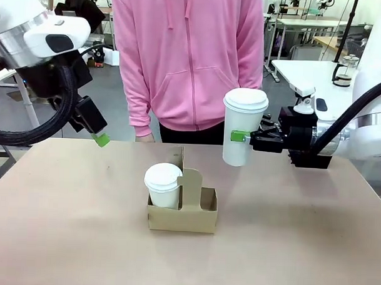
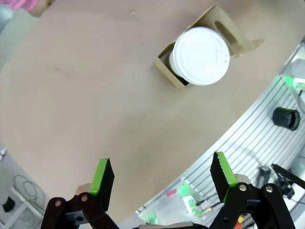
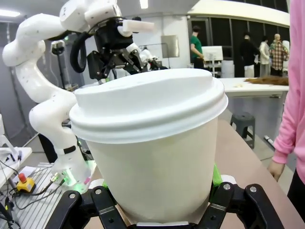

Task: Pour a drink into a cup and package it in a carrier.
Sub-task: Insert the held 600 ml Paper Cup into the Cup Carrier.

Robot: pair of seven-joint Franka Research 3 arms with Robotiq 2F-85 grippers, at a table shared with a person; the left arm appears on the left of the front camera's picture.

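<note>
Cup [image 1: 234,150], tall, white and tapered, made of matte paper with a domed white plastic lid, hangs upright above the table [image 1: 62,225] in the front view. It is right of and above the carrier [image 1: 181,220]. The right gripper [image 1: 244,138] reaches in from the right and is clamped on its side wall, a green pad pressed flat against the paper. The carrier is a low box of brown cardboard with an upright centre handle panel. A shorter lidded cup [image 1: 163,185] sits in its left slot, and the right slot is vacant. The left gripper [image 1: 98,137] hangs high at the far left, well clear of both. A person in a pink hoodie [image 1: 187,61] stands at the far side.

From the left wrist, the left gripper [image 2: 160,160] has its ribbed green pads spread wide with nothing between them. Beyond it lie the carrier [image 2: 164,67] and the round flat lid of the shorter lidded cup [image 2: 201,55].

From the right wrist, the cup [image 3: 157,157] sits squeezed between the black fingers of the right gripper [image 3: 164,200], its lid rim smooth and rolled.
</note>
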